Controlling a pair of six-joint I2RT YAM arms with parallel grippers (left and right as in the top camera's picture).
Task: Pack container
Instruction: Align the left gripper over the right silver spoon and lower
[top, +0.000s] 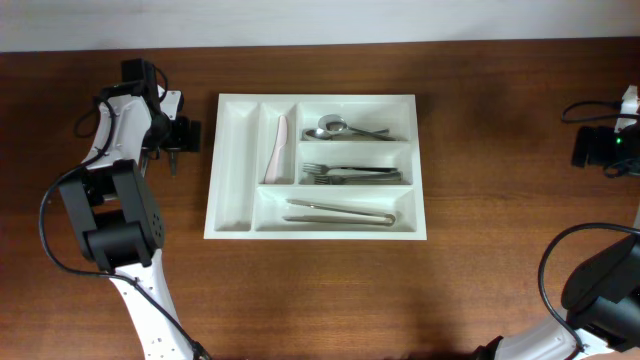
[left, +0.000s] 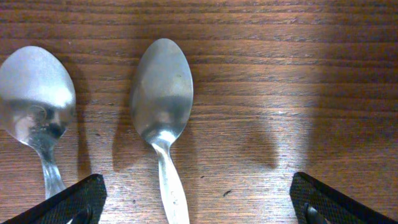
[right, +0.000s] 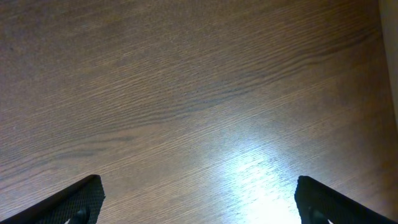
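Left arm (top: 120, 130) is bent at the upper left of the overhead view, left fingers (left: 74, 202) spread wide over the tabletop (right: 199, 93) with nothing held. Below them lie a centre spoon (left: 161, 93) and a left spoon (left: 37, 99), handle ends cut off. Right fingers (right: 78, 199) are wide too, over bare wood. The right arm (top: 600, 285) is clipped at the frame's lower right. The white cutlery tray (top: 232, 180) sits mid-frame, holding tray spoons (top: 335, 127), forks (top: 350, 174) and tongs (top: 340, 212).

A spoon (left: 38, 93) and a second spoon (left: 161, 93) lie side by side, apart, on the wood table (top: 500, 220); in the tray (top: 230, 170), a pale knife (top: 277, 150) fills a narrow slot; spoons (top: 340, 128) sit by the far right corner, forks (top: 350, 175) mid-right, tongs (top: 340, 213) along the near edge; the right gripper is at the table's right edge.
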